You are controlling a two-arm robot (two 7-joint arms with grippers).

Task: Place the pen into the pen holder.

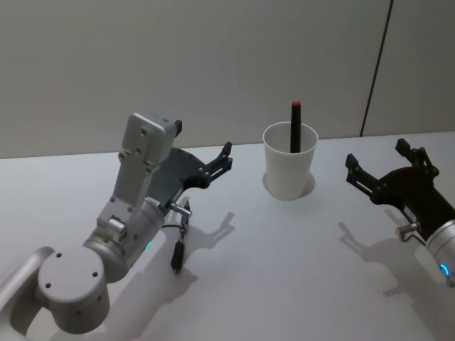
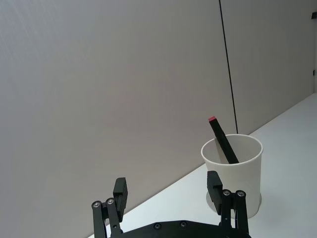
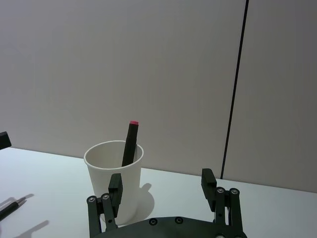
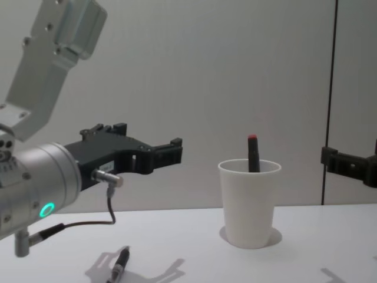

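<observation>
The pen holder (image 1: 289,174), a plain white paper cup, stands at the back middle of the table. A black pen with a red end (image 1: 295,126) leans inside it and sticks out above the rim. Another dark pen (image 1: 177,254) lies flat on the table under my left arm, also in the chest view (image 4: 120,263). My left gripper (image 1: 222,162) hovers open and empty to the left of the cup, above the table. At about the same height on the cup's right, my right gripper (image 1: 377,155) is open and empty too.
The white table (image 1: 284,270) runs back to a plain grey wall (image 1: 213,64). A thin dark vertical seam (image 1: 375,67) marks the wall at the back right. A cable (image 4: 82,224) hangs from my left wrist.
</observation>
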